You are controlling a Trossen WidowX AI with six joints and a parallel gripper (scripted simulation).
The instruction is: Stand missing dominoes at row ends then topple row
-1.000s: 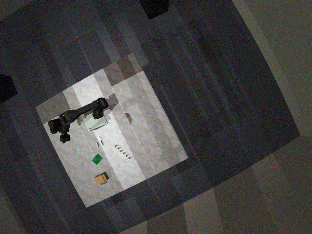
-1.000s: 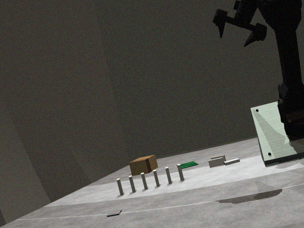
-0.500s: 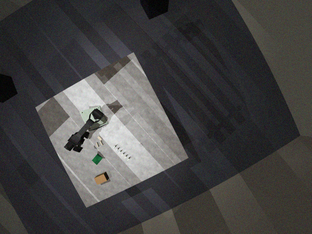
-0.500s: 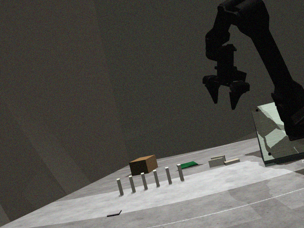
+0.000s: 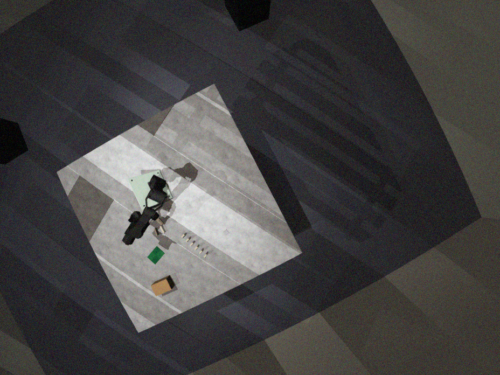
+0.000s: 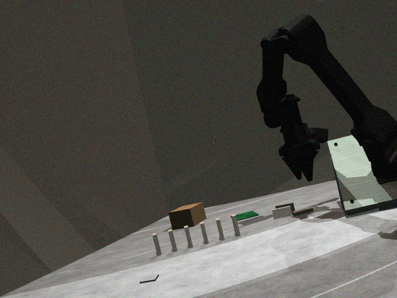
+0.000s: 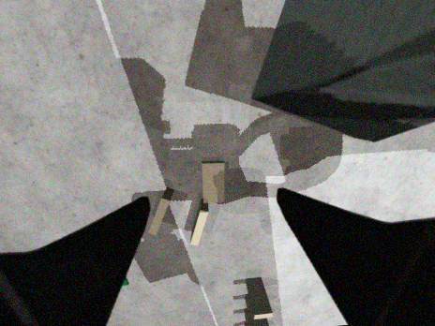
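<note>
Several cream dominoes stand upright in an evenly spaced row; its end nearer my base is one domino (image 5: 183, 235) (image 6: 235, 225), its far end another domino (image 5: 206, 255) (image 6: 156, 244). Three loose dominoes lie between the row and my base: one flat domino (image 6: 302, 211) (image 7: 213, 183), one domino on its long edge (image 6: 282, 213) (image 7: 200, 228), and another on its edge (image 6: 284, 205) (image 7: 159, 215) beside it. My gripper (image 6: 304, 180) (image 7: 215, 198) is open and empty, pointing down high above the loose dominoes. In the top view its fingertips are hard to make out.
A green patch (image 5: 155, 255) (image 6: 247, 215) lies beyond the loose dominoes. An orange-brown box (image 5: 162, 286) (image 6: 197, 214) stands beyond it. My arm rises from a pale green base plate (image 5: 139, 187) (image 6: 349, 160). A small dark angled mark (image 6: 148, 281) lies on the row's other side.
</note>
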